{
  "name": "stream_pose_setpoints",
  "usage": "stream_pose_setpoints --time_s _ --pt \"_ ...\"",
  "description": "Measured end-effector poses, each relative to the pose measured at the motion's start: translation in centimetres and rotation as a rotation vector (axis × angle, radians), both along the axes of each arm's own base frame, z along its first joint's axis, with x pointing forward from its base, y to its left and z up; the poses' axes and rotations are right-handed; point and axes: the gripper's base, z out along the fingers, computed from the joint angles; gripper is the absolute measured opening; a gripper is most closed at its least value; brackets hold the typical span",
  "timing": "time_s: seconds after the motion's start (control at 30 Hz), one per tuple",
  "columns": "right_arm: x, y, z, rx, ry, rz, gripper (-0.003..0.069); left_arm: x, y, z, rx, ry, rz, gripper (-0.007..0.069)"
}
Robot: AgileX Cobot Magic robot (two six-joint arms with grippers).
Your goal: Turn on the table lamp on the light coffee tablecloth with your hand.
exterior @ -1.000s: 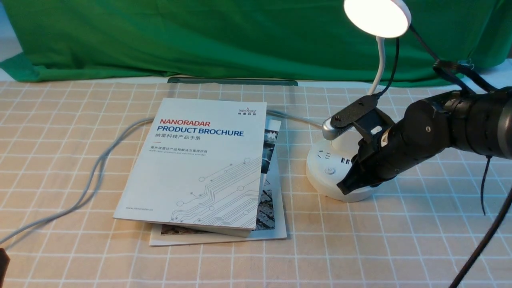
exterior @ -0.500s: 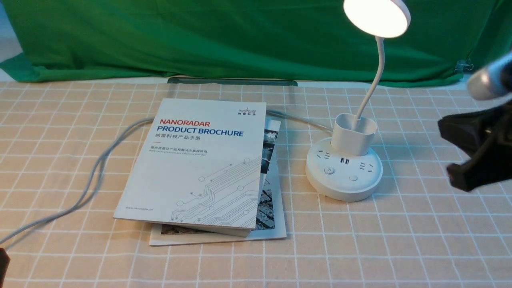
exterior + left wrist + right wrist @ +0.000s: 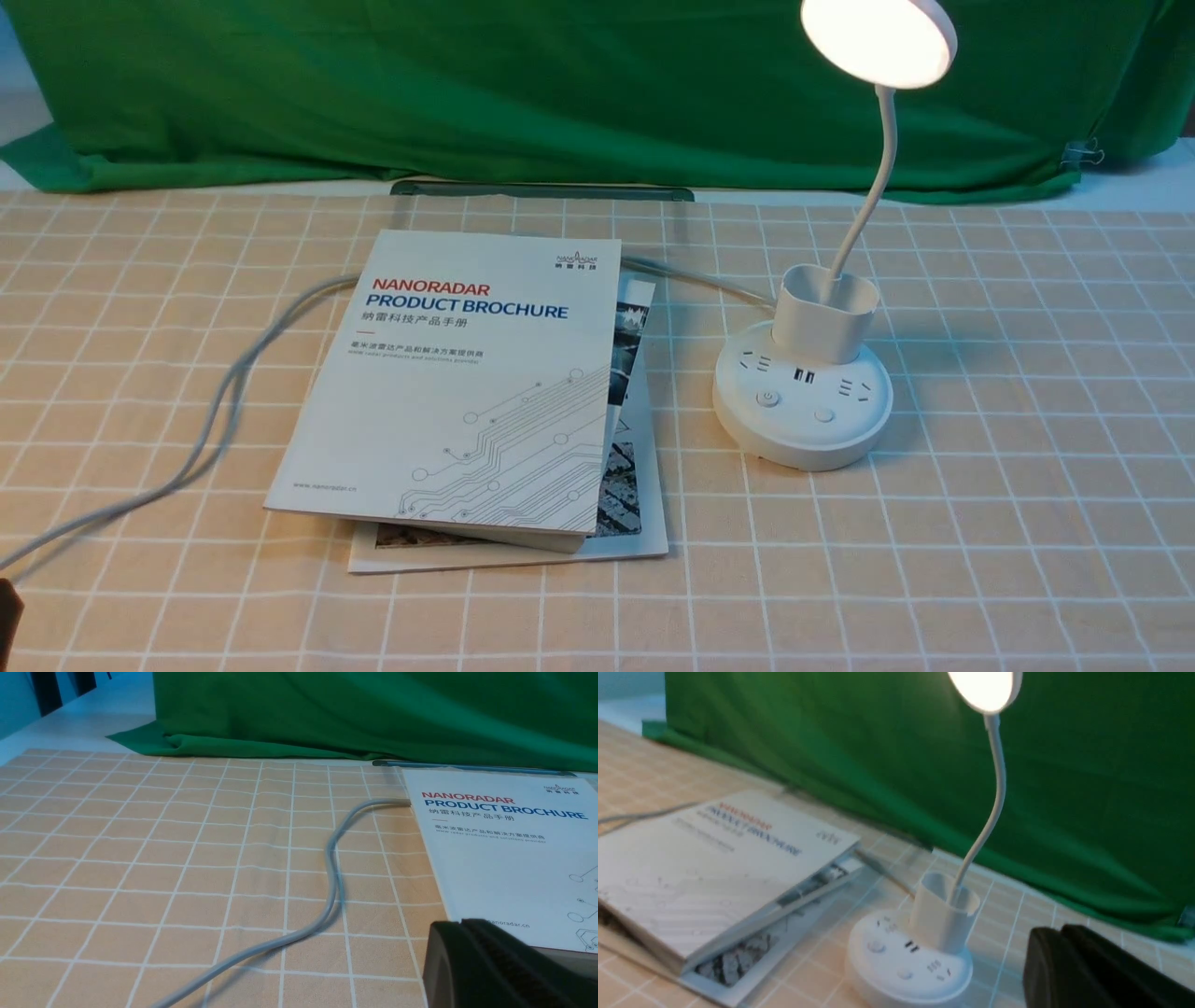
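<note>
1. Beige-tan with thin white grid lines: saw the light coffee tablecloth [image 3: 980,560] spread across the near scene, with a plain green cloth [image 3: 560,93] draped along its far edge.
2. Found the table lamp [image 3: 826,322] standing upright on that tablecloth, right of centre in the front view, with its round base [image 3: 803,439] flat on the cloth.
3. Noted the disc head [image 3: 878,37] glowing warm white at the top of the bent neck [image 3: 873,187], high above the cup-shaped holder.
4. Made out two round buttons [image 3: 767,399] side by side on the near part of the base, touched by nothing.
5. Saw a white brochure [image 3: 467,383] just left of the base and apart from it, lying askew on a second booklet [image 3: 644,504].
6. Traced a grey cable [image 3: 224,392] from under the brochure, curving away leftward over the cloth.
7. Caught the left claw [image 3: 460,926] in its wrist view, low by the brochure's near edge, with its fingers pressed together and gripping nothing.
8. Caught the right claw [image 3: 1059,933] in its blurred wrist view, near the lamp's base but clear of it, likewise closed and empty.
</note>
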Motion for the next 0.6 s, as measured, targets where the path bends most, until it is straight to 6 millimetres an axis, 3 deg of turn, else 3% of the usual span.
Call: stream_pose_setpoints --time_s 0.13,0.27,0.6 --pt "-0.7 -0.4 -2.7 0.053 -0.095 -0.012 0.008 0.0 0.0 0.0 0.0 0.0 0.0 0.0021" --pt "-1.0 -1.2 -5.5 0.143 -0.045 -0.099 0.0102 0.0 0.0 0.0 0.0 0.0 0.0 0.0021" --pt "-1.6 -3.4 -7.0 0.151 0.041 -0.444 0.0129 0.0 0.0 0.0 0.0 0.002 0.0 0.0021"
